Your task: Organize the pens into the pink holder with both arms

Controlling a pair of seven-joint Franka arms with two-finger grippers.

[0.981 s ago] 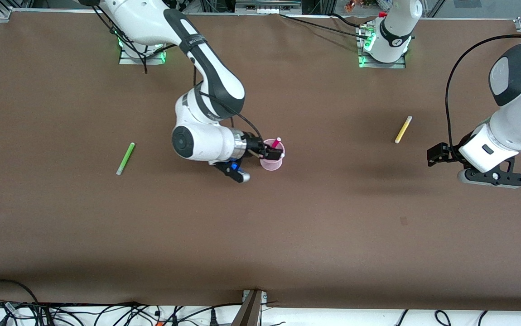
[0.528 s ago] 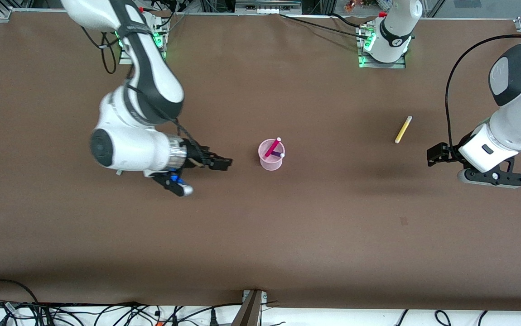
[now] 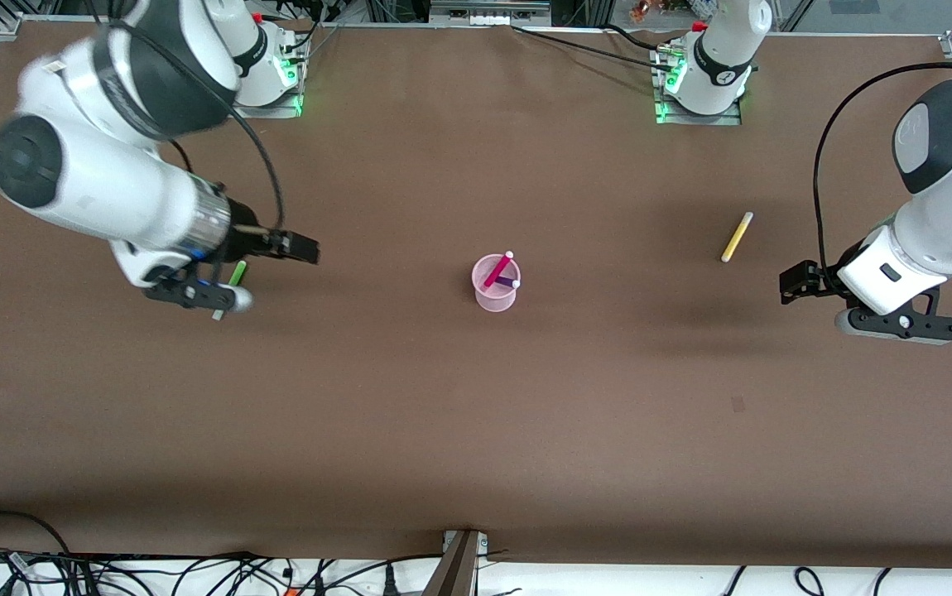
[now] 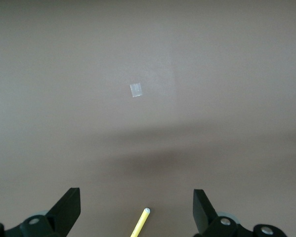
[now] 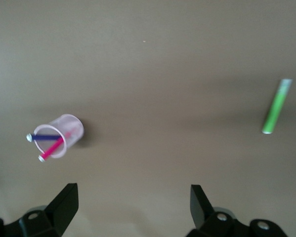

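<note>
Standing upright near the middle of the brown surface (image 3: 476, 430), the pink holder (image 3: 495, 284) contains two pens: the magenta-pink pen (image 3: 499, 270) leans across the opening with its pale tip projecting above the rim, and the purple pen (image 3: 508, 282) lies crossed beneath it, its pale tip at the rim. The right wrist view confirms the same arrangement, with both pens crossed inside the translucent cup. Two pens lie flat on the surface outside the holder. The green pen (image 3: 237, 273) rests toward the right arm's end of the surface, well apart from the holder and partly covered in the front view by the right arm's wrist hardware. The yellow pen (image 3: 737, 237) rests toward the left arm's end, also well apart from the holder and slightly farther from the front camera than it. The right arm extends from its base with the forearm roughly horizontal; the right claw (image 3: 298, 247) is in the air over bare surface between the green pen and the holder, its fingers spread apart and holding nothing. The left arm waits at its end of the surface; the left claw (image 3: 797, 281) hangs over bare surface close to the yellow pen, fingers spread apart and empty.
</note>
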